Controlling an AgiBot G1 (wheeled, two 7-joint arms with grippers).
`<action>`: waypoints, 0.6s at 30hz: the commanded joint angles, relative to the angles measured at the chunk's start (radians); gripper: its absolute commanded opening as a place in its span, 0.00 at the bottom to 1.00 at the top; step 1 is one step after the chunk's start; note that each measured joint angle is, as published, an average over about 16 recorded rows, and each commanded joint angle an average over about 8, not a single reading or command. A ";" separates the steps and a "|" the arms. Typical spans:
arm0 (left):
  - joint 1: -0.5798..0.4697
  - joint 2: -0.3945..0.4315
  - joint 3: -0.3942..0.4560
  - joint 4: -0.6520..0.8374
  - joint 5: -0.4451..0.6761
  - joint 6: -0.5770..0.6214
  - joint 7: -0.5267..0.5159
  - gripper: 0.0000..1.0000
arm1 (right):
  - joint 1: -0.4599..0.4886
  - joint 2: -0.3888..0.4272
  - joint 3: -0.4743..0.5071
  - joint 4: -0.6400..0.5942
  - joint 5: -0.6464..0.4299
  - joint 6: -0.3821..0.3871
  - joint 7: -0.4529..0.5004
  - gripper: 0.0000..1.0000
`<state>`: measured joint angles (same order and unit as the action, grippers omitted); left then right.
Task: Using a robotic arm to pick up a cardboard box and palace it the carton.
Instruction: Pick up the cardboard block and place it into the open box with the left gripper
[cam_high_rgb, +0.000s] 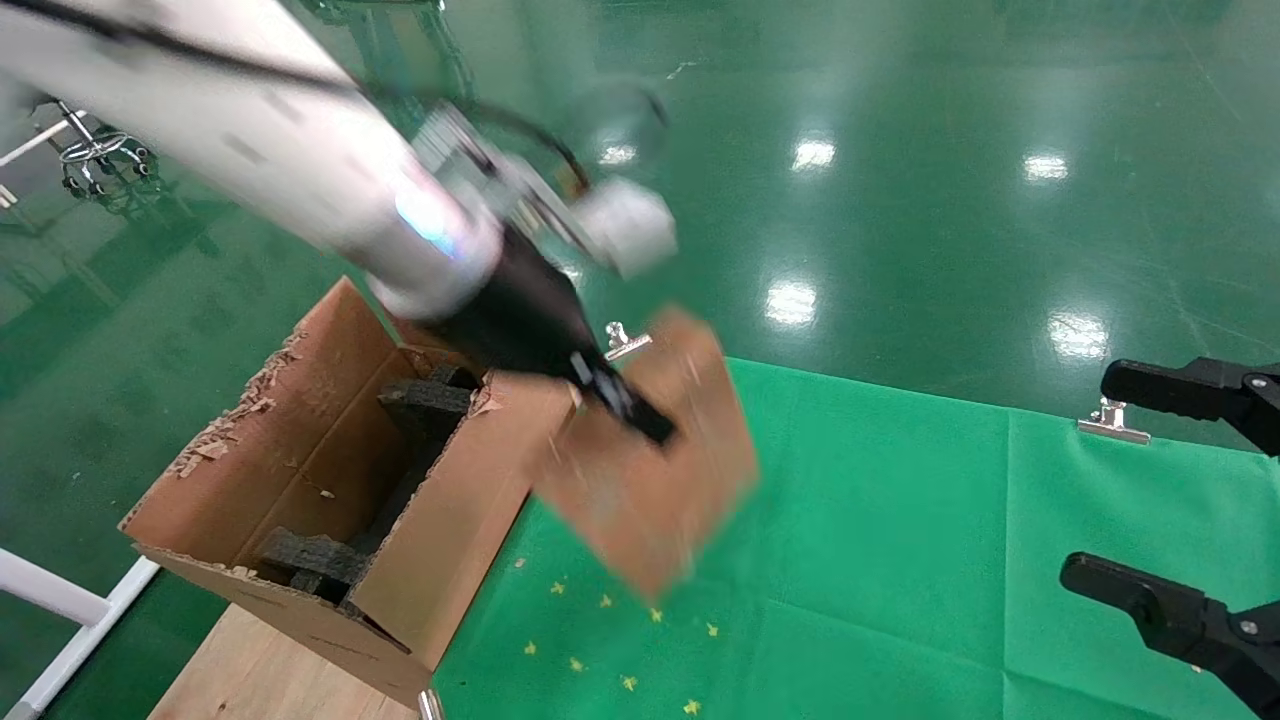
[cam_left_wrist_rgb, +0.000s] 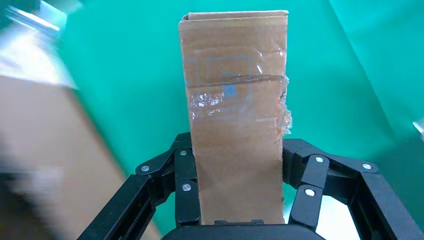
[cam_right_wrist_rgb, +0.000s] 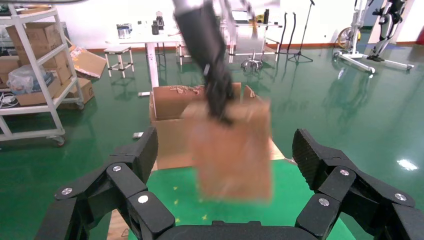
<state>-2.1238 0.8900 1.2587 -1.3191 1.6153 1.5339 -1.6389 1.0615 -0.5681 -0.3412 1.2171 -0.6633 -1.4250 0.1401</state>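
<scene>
The left gripper (cam_left_wrist_rgb: 239, 187) is closed on the box (cam_left_wrist_rgb: 235, 115), its black fingers (cam_left_wrist_rgb: 186, 187) pressed to the two broad sides of the box. In the left wrist view the box runs straight out from between the fingers, with clear tape across its middle and a faint blue print under the tape. Beyond it lies green cloth (cam_left_wrist_rgb: 125, 75).

In the head view the left gripper (cam_high_rgb: 640, 415) sits at the top of the box (cam_high_rgb: 650, 470), which hangs tilted and clear of the worktop, above the green cloth (cam_high_rgb: 900, 560). The box is blurred there. The white arm (cam_high_rgb: 250, 130) comes in from the upper left, with a black wrist and a silver camera block beside it.

The carton (cam_high_rgb: 330, 470) stands just to the left of the held box, at the left edge of the cloth, open at the top with torn flap edges. Dark foam pieces (cam_high_rgb: 425, 405) lie inside it. The box's lower left edge is close beside the carton's right wall; whether they touch cannot be told. A bare wooden part of the worktop (cam_high_rgb: 260, 670) shows below the carton. Small yellow marks (cam_high_rgb: 605, 600) dot the cloth under the box, and metal clips (cam_high_rgb: 1112, 422) hold the cloth at its far edge.

The right gripper (cam_high_rgb: 1130, 480) is at the right edge of the head view, well apart from the box, its fingers spread wide and holding nothing. Its own wrist view shows the right gripper (cam_right_wrist_rgb: 225, 155) facing the box and the carton beyond.

The floor (cam_high_rgb: 950, 200) is glossy green.
</scene>
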 joint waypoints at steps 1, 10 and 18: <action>-0.046 -0.050 -0.021 -0.021 0.014 -0.007 0.018 0.00 | 0.000 0.000 0.000 0.000 0.000 0.000 0.000 1.00; -0.139 -0.273 -0.008 -0.011 0.138 -0.006 0.147 0.00 | 0.000 0.000 0.000 0.000 0.000 0.000 0.000 1.00; -0.028 -0.407 0.052 0.076 0.198 -0.073 0.263 0.00 | 0.000 0.000 0.000 0.000 0.000 0.000 0.000 1.00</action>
<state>-2.1510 0.4947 1.3045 -1.2349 1.8047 1.4429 -1.3813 1.0615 -0.5681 -0.3412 1.2171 -0.6633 -1.4250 0.1401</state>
